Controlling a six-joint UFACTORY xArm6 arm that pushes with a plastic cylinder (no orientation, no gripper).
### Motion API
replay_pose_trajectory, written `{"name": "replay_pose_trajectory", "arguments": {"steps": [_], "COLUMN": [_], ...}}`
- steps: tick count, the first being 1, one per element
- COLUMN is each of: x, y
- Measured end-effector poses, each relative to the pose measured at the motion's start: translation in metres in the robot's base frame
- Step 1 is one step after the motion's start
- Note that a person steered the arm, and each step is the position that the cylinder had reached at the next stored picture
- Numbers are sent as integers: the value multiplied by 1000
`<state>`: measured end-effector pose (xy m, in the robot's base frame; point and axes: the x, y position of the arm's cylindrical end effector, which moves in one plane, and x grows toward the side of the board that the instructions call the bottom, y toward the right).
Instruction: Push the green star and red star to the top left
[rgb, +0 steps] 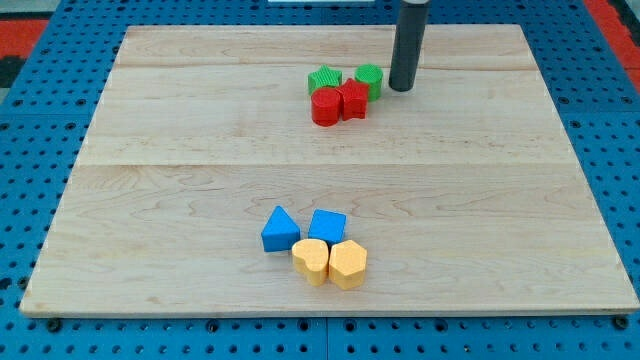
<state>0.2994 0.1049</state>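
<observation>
A green star (323, 80) sits near the view's top centre, touching a red cylinder (325, 107) below it. A red star (353, 100) lies right of the red cylinder, with a green cylinder-like block (368, 80) above and right of it. The four blocks form one tight cluster. My tip (401, 88) stands just right of the green cylinder, very close to it or touching; I cannot tell which.
The wooden board (180, 170) lies on a blue pegboard surface. A blue triangle (279, 230), a blue cube (327, 227), a yellow heart-like block (311, 261) and a yellow hexagon-like block (347, 264) cluster near the view's bottom centre.
</observation>
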Motion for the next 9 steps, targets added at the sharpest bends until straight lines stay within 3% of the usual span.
{"name": "replay_pose_trajectory", "arguments": {"steps": [2,3,4,5,6,9], "x": [-7,-7,23,70,73,-3], "y": [-91,-54,-8,-4,-53,-186]}}
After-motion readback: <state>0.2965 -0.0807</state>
